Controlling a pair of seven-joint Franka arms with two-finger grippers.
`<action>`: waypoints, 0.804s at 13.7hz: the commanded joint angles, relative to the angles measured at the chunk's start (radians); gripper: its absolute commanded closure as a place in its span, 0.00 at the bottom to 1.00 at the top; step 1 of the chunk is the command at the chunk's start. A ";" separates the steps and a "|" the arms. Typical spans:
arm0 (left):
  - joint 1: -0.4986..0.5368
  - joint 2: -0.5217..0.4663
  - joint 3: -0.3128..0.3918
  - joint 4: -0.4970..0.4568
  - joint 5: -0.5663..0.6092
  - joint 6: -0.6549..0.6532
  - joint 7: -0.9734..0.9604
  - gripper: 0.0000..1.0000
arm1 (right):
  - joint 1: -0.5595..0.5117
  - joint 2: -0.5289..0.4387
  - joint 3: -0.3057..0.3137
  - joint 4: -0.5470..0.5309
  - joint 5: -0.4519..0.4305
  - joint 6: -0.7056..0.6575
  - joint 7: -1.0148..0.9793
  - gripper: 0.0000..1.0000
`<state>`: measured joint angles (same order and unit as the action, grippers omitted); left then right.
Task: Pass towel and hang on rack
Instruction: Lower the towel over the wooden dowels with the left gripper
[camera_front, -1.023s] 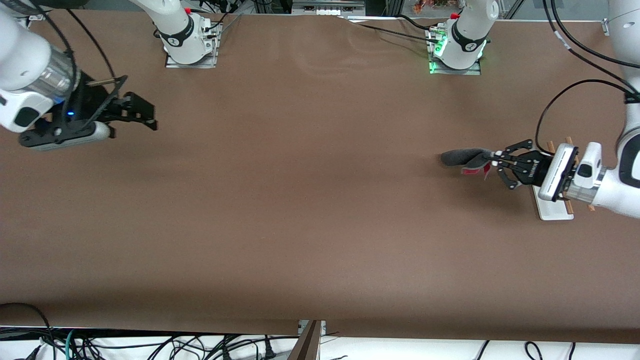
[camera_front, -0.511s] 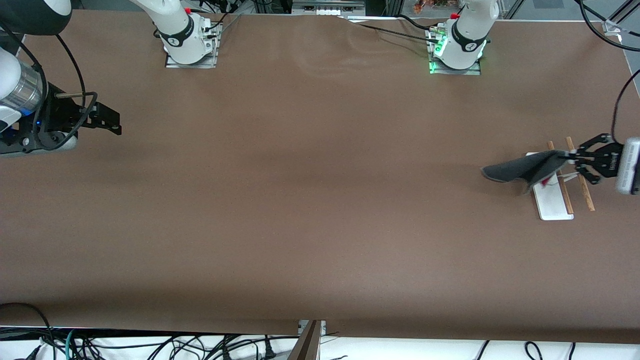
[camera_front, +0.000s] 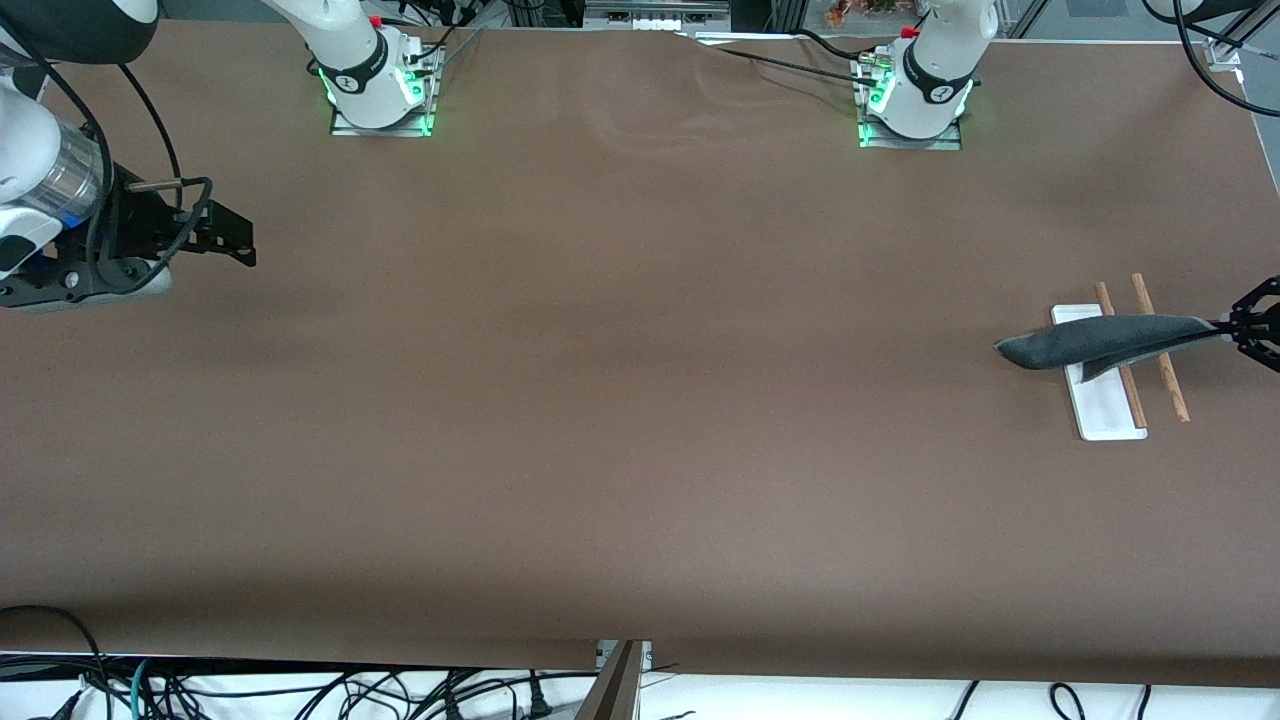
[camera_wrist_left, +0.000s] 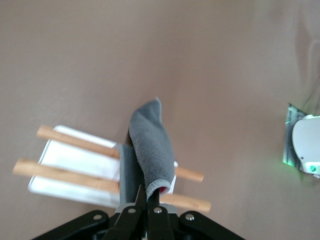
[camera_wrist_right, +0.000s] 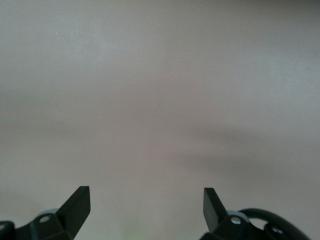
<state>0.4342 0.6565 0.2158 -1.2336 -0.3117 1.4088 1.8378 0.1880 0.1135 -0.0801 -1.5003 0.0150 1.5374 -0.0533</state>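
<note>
The towel (camera_front: 1100, 342) shows its dark grey face and stretches over the two brown rods of the rack (camera_front: 1163, 365), with one end past the white base (camera_front: 1105, 415) over the table. My left gripper (camera_front: 1223, 324) is shut on the towel's other end, just past the rods toward the left arm's end of the table. In the left wrist view the towel (camera_wrist_left: 151, 145) runs from my left gripper (camera_wrist_left: 148, 199) across the rack (camera_wrist_left: 75, 172), and a sliver of pink-red shows at the pinched edge. My right gripper (camera_front: 245, 240) waits open and holds nothing; the right wrist view shows it (camera_wrist_right: 145, 200) over bare table.
The brown table (camera_front: 640, 400) spreads between the two arms. Both arm bases (camera_front: 380, 85) (camera_front: 915, 95) stand along the edge farthest from the front camera. Cables hang below the nearest edge.
My left gripper has carried the towel toward the left arm's end of the table, drawing it over the rack's rods. My right arm drew back toward its own end and holds there.
</note>
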 joint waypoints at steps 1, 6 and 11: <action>-0.006 0.023 0.057 0.040 0.028 0.015 0.031 1.00 | -0.047 -0.032 0.045 -0.026 -0.018 -0.005 -0.006 0.00; 0.038 0.067 0.066 0.029 0.025 0.134 0.066 1.00 | -0.042 -0.037 0.049 -0.026 -0.017 -0.017 0.003 0.00; 0.057 0.120 0.066 0.026 0.016 0.182 0.067 1.00 | -0.042 -0.026 0.048 0.012 -0.009 -0.040 -0.006 0.00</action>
<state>0.4811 0.7525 0.2824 -1.2318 -0.3106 1.5795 1.8697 0.1614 0.1089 -0.0504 -1.4989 0.0148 1.5188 -0.0532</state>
